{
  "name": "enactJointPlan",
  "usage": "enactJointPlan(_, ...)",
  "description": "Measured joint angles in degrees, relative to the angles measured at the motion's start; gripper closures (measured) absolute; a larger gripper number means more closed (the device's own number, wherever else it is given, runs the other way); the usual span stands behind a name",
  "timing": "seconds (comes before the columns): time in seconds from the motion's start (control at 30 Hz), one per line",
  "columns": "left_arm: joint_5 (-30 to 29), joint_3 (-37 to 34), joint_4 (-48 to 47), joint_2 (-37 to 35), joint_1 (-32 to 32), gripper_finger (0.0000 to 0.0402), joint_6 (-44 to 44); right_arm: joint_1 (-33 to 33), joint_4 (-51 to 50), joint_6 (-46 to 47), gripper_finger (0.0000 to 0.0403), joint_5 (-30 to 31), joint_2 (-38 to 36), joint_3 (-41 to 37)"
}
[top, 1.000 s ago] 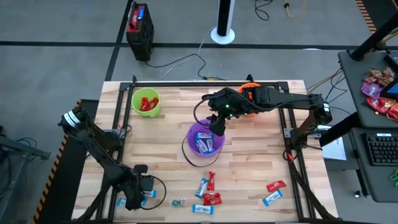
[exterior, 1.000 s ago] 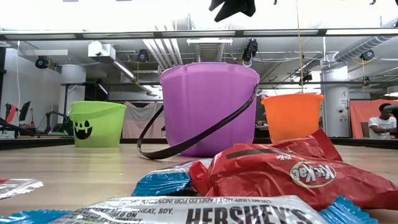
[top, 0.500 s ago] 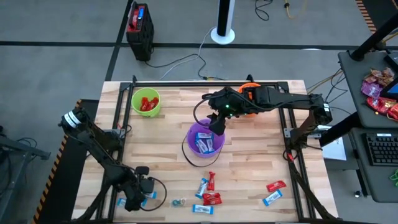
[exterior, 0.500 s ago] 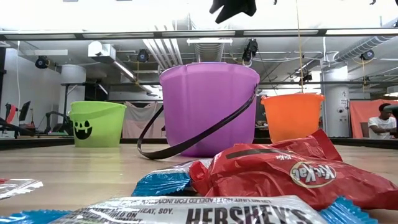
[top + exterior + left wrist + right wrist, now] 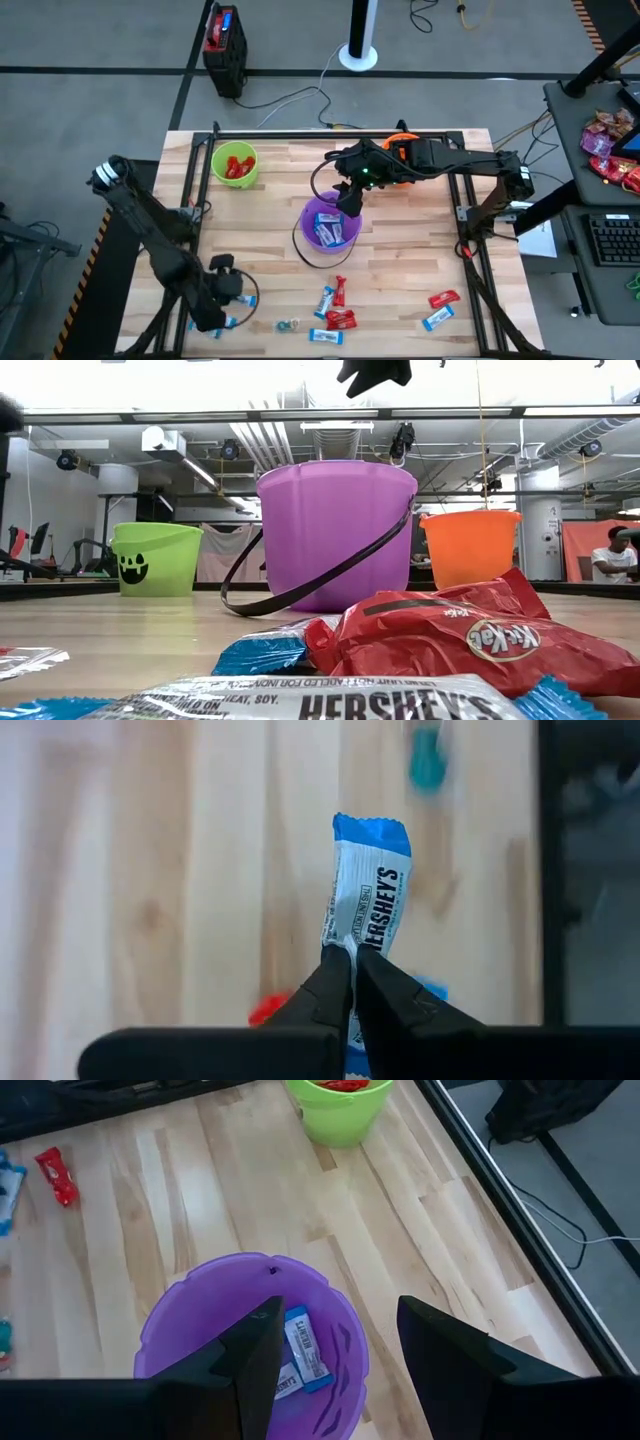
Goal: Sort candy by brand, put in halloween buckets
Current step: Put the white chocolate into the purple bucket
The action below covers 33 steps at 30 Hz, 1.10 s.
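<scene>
pinching blue-white hershey's candy, left gripper

Light wood-plank counter, framed by black rails. Three buckets are stood on it: green bucket at the far left, purple bucket mid-counter, orange bucket far right, mostly hidden from above. Loose candy is scattered along the near edge; two more pieces lie apart to the right.
</scene>
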Motion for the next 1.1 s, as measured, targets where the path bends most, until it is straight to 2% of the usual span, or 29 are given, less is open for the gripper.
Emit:
enactJointPlan(0.13,-7.08,3.75,-5.38,-3.28,1.15,0.0402,-0.27,-0.02,0.00,-0.50,0.0216,0.02,0.00,0.00)
enactJointPlan(0.27,-16.88,8.83,-10.05,-5.72,4.02,0.0401,1.89,-0.02,0.00,-0.49,0.0216,0.03,0.00,0.00)
enactJointPlan(0.37,-23.00,11.71,-12.05,-6.83,9.30,0.0401,7.23,-0.02,0.00,-0.49,0.0216,0.03,0.00,0.00)
enactJointPlan(0.47,-26.00,12.74,-7.62,-7.43,18.48,0.0401,18.62,-0.02,-0.01,-0.26,0.0216,0.02,-0.22,-0.03)
enactJointPlan(0.57,-24.06,11.23,4.74,-7.02,29.24,0.0401,32.54,-0.02,0.00,0.21,0.0216,0.04,-1.39,-0.07)
enactJointPlan(0.67,-16.50,8.87,16.71,-5.64,38.99,0.0401,43.45,-0.02,0.02,0.77,0.0216,0.23,-3.61,-0.07)
enactJointPlan(0.8,-5.16,7.17,24.83,-2.01,48.39,0.0401,48.07,0.03,-0.14,2.66,0.0216,0.25,-6.17,-0.07)
enactJointPlan(0.93,0.74,7.97,27.25,2.74,50.48,0.0401,50.03,1.28,-0.59,5.11,0.0216,-0.11,-8.05,-0.07)
enactJointPlan(1.1,1.59,10.23,27.34,7.66,50.16,0.0401,49.31,3.71,-3.93,11.29,0.0216,-2.72,-8.96,-0.04)
